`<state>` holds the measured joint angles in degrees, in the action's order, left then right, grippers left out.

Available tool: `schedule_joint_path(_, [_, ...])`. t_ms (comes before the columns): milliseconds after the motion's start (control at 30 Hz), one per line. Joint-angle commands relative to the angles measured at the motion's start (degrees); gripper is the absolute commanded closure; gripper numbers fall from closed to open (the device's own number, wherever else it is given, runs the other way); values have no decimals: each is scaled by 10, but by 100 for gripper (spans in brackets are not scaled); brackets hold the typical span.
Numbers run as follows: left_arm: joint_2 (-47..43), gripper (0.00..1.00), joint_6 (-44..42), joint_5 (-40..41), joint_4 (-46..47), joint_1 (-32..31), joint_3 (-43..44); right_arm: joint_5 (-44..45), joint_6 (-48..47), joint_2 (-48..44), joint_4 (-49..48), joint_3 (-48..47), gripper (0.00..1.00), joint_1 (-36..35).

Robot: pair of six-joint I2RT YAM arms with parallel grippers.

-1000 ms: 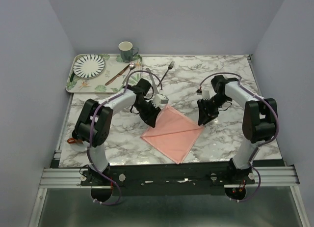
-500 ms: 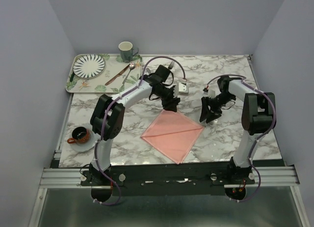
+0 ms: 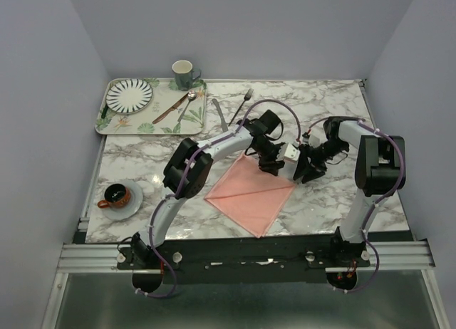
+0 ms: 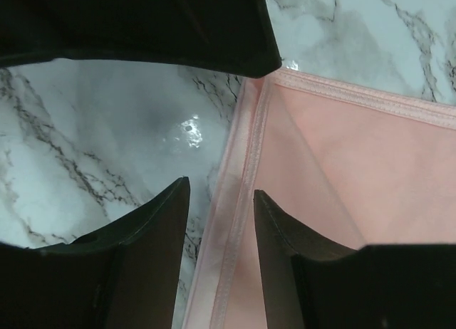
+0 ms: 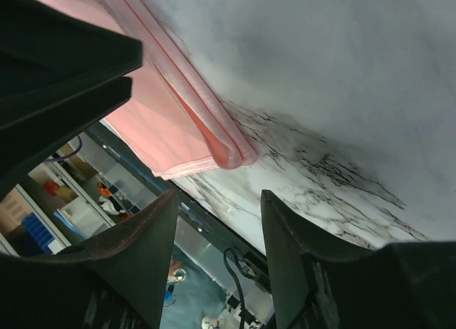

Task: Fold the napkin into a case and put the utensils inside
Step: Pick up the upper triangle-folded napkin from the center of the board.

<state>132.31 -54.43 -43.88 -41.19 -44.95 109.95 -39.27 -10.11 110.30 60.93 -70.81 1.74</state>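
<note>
The salmon napkin (image 3: pixel 249 194) lies folded flat on the marble counter (image 3: pixel 335 201), nearest me. My left claw (image 4: pixel 221 194) stands parted over its hem, gripping nothing. My right claw (image 5: pixel 217 197) (equally released) gapes by the folded corner. Beyond lie the knife (image 3: pixel 219 117) and fork (image 3: pixel 244 101), then the tray (image 3: pixel 142 128) against grey walls.

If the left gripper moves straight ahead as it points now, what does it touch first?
Probably the hemmed edge of the napkin, lying between the open jaws of the left gripper; depth is unclear.
</note>
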Motion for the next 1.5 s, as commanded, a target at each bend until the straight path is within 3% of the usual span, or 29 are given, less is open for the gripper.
schedule_joint_path(0, [22, 49, -24, 72, -28, -15, 11, -21, -5, -11, -12, 7, 42, 6])
schedule_joint_path(267, [39, 59, -33, 134, -44, -23, 11, -25, -9, 11, -12, -11, 42, 6])
schedule_joint_path(400, [24, 70, -46, 127, -44, -25, -14, -27, -7, 25, -14, -21, 42, 6])
schedule_joint_path(600, [-25, 78, -44, 117, 39, -23, -98, -25, 6, 51, -34, -32, 41, 6])
schedule_joint_path(800, [-79, 88, -38, 107, 125, -19, -188, -26, 12, 62, -48, -35, 30, 5])
schedule_joint_path(1167, [-99, 91, -29, 99, 162, -16, -217, -85, -19, 95, -29, -49, 28, -34])
schedule_joint_path(1467, [-101, 90, -31, 81, 153, -14, -214, -104, -59, 124, -13, -57, 33, -52])
